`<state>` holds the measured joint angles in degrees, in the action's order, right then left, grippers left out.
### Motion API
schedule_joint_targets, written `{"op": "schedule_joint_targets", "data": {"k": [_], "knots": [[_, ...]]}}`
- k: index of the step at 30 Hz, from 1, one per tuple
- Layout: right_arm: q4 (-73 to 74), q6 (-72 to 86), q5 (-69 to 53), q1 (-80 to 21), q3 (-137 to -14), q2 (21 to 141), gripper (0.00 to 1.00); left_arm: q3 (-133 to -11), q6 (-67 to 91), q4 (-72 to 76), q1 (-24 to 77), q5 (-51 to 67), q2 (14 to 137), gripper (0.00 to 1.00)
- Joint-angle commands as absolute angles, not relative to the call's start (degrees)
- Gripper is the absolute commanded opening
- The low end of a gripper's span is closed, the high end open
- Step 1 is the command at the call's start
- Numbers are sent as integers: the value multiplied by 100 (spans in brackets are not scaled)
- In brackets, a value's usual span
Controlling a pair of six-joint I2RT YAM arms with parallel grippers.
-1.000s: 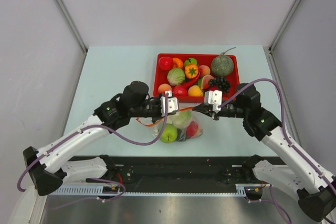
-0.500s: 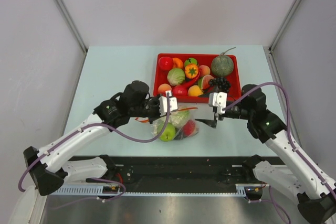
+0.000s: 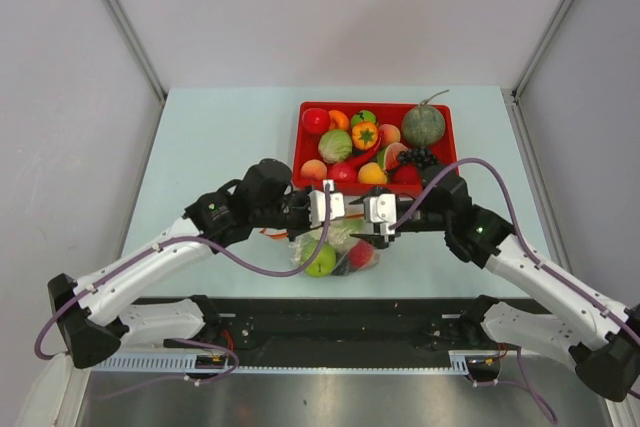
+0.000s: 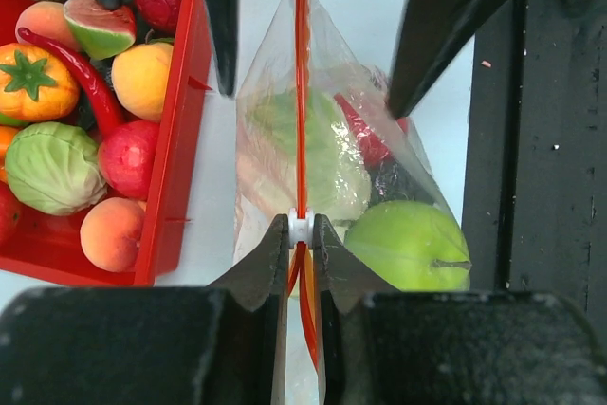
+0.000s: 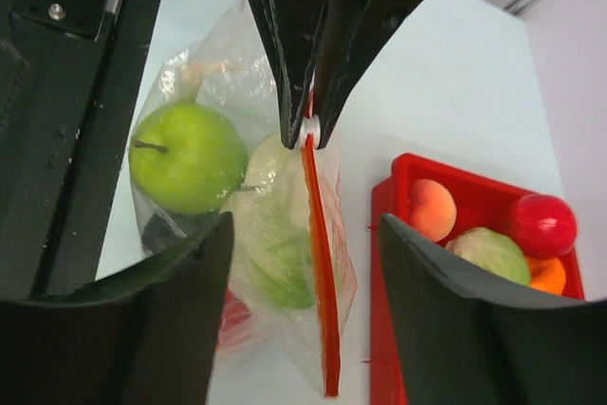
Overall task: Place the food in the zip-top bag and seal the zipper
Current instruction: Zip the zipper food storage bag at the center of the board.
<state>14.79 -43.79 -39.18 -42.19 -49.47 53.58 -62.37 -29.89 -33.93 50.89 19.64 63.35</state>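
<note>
The left arm (image 3: 150, 252) reaches in from the near-left corner. The left jaws are nipped almost shut on the small white slider (image 4: 301, 227) of the zipper (image 4: 303, 92). That pinch holds the orange-red strip up on edge, so the zip-top bag (image 3: 338, 247) hangs open-side-up instead of slumping flat.

The bag sits on the bench (image 3: 220, 147) close to its near edge, just in front of the red tray's (image 3: 375, 105) near-left corner. It holds a green apple (image 4: 408, 244), a pale green leafy vegetable (image 4: 313, 154), something red and something dark. Their weight seems to keep the bag's belly down on the bench.

Across from it, on the right arm (image 3: 545, 282), the right jaws stand wide apart, one on either side of the strip's other end, gripping nothing. It looks like a set-up to pinch that end and pull the strip taut so the slider can run. How much of the zipper is already closed cannot be told.

More food lies in the tray, including a melon (image 3: 423, 125), grapes (image 3: 420, 159) and a chilli (image 4: 76, 73).
</note>
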Motion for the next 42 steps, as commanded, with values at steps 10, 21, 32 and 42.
{"op": "schedule_joint_targets", "data": {"k": [10, 21, 32, 42], "knots": [[1871, -4869, -3393, -4280, -4939, 5239, 0, -5599, -2470, -3216, 5019, 1582, 5485, 10], [2478, -4904, -3313, -4061, -4939, 4905, 0, -4887, -2751, -3954, 3991, 1345, 4343, 13], [2663, -4861, -3296, -3876, -4939, 4632, 0, -4974, -3173, -4412, 3270, 1160, 3867, 13], [3005, -4344, -3059, -4218, -5150, 4167, 0, -5783, -3146, -5167, 3270, 1854, 3964, 7]]}}
